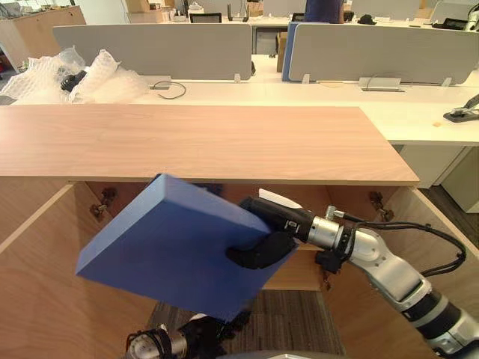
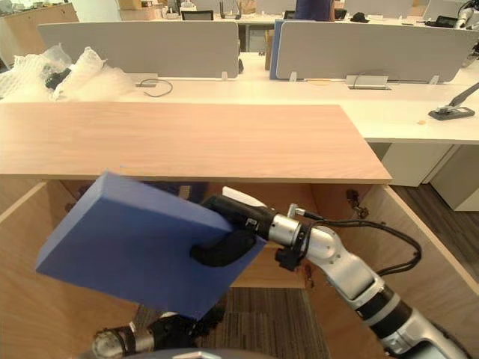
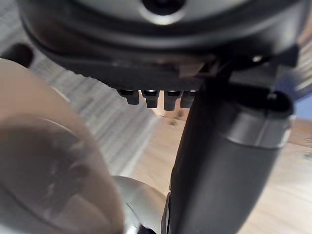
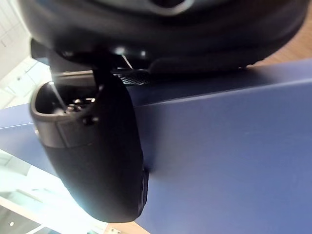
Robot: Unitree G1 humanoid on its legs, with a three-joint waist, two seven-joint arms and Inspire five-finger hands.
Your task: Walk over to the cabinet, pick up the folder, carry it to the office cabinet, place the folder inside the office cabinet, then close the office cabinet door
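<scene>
Before the open cabinet (image 1: pixel 187 142), right hand (image 1: pixel 260 250) grips folder (image 1: pixel 165 250) by edge.

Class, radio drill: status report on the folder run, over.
Right hand shut on blue folder, tilted before open cabinet. Left hand low beneath it. No obstruction seen.

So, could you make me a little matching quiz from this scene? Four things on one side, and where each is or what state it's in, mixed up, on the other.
Things:
1. folder
2. right hand
3. bubble wrap
4. office cabinet

Descriptions:
A. lying on the white desk, far left
B. wooden, with its doors swung open
C. blue, held tilted in front of the opening
D. dark, clamped on the folder's edge

Pairs: 1-C, 2-D, 3-A, 4-B
</scene>
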